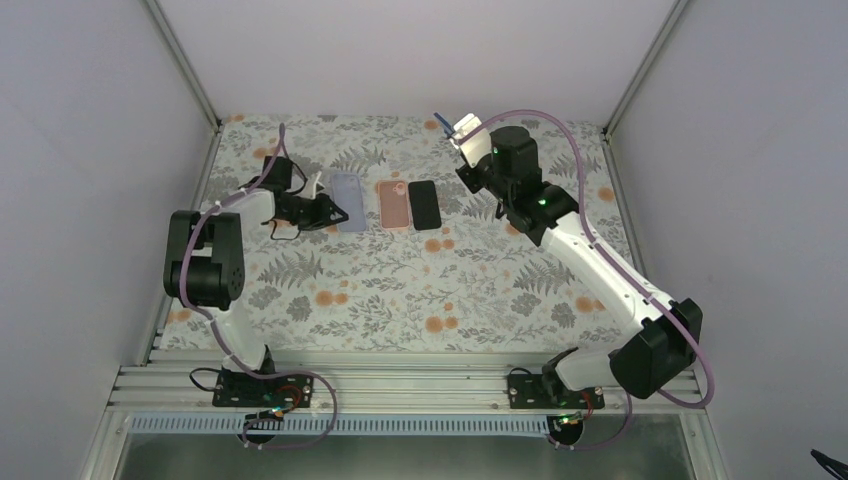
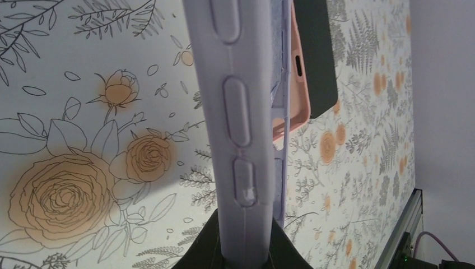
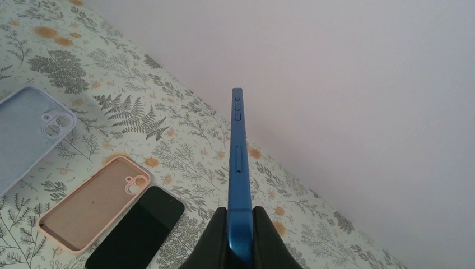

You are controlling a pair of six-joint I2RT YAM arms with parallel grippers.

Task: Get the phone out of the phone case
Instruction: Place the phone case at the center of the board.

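left jaws grip lilac case (image 2: 241, 112), right jaws grip blue phone (image 3: 238, 168), second case (image 1: 394, 203), second phone (image 1: 424, 204)

Overhead view looks down; close wrist views share pink case (image 3: 92, 210).

We see a floral-patterned table (image 1: 400, 290) carrying a lilac case (image 1: 346, 200), a pink case (image 1: 394, 203) and a black phone (image 1: 424, 204), side by side.

The lilac case (image 2: 235, 112) is seen as smooth, matt, rubbery-looking plastic. The blue phone (image 3: 238, 168) is edged in a smooth satin finish, seemingly metal. The pink case (image 3: 89, 210) is lined matt. The black phone (image 3: 137, 230) is faced in gloss. The bench (image 1: 400, 290) is covered by a matt floral-printed sheet.
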